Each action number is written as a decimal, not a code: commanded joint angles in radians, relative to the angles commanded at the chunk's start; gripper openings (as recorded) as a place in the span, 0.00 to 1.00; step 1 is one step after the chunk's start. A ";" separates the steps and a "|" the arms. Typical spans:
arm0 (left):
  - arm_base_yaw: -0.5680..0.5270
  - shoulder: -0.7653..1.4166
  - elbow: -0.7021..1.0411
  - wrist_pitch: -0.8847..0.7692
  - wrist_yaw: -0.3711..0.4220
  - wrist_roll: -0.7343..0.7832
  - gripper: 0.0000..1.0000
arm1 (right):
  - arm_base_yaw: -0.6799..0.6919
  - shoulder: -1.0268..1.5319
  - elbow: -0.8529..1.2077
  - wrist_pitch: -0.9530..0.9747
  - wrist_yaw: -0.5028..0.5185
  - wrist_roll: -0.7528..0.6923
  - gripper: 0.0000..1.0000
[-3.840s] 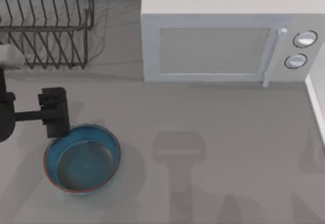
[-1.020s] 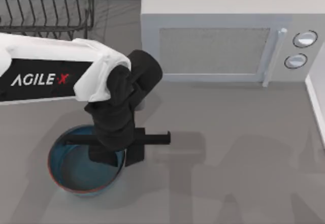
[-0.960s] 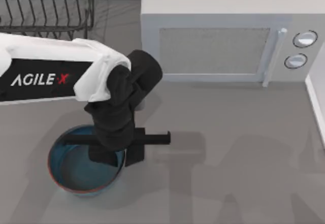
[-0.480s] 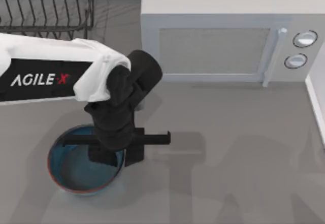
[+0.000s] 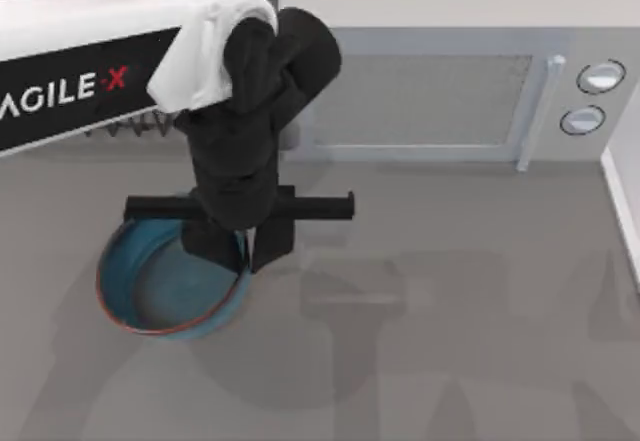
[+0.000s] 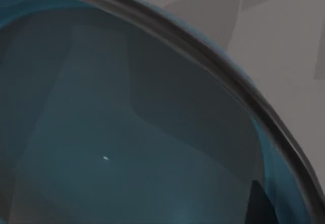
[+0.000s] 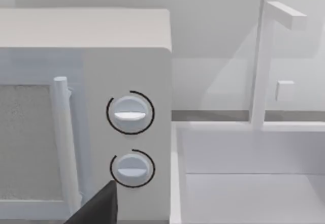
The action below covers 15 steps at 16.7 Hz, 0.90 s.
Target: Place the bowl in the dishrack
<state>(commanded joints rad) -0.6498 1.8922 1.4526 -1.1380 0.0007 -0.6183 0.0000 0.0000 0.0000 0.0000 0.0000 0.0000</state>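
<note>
Top view: "AGILE-X" lettered left arm, left claw [image 5: 243, 251] pinching bowl [image 5: 160, 296] rim.

The left wrist view is taken from close above the bowl [image 6: 117, 132]. The bowl's blue inner wall and bottom take up most of the frame, crossed by darker shadow bands with straight edges. A small bright speck sits on the inner surface near the centre of the frame. The bowl's rim [image 6: 213, 61] runs as a dark grey curved band from one upper corner to the opposite lower corner, with a thin strip of lighter blue outer wall just beyond it. Past the rim lies the grey table [image 6: 284, 46], marked by angular shadow patches of two tones.
</note>
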 joint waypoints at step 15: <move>0.016 -0.074 0.416 -0.464 0.000 0.006 0.00 | 0.000 0.000 0.000 0.000 0.000 0.000 1.00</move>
<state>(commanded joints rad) -0.6335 1.8185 1.8684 -1.6015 0.0007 -0.6125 0.0000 0.0000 0.0000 0.0000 0.0000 0.0000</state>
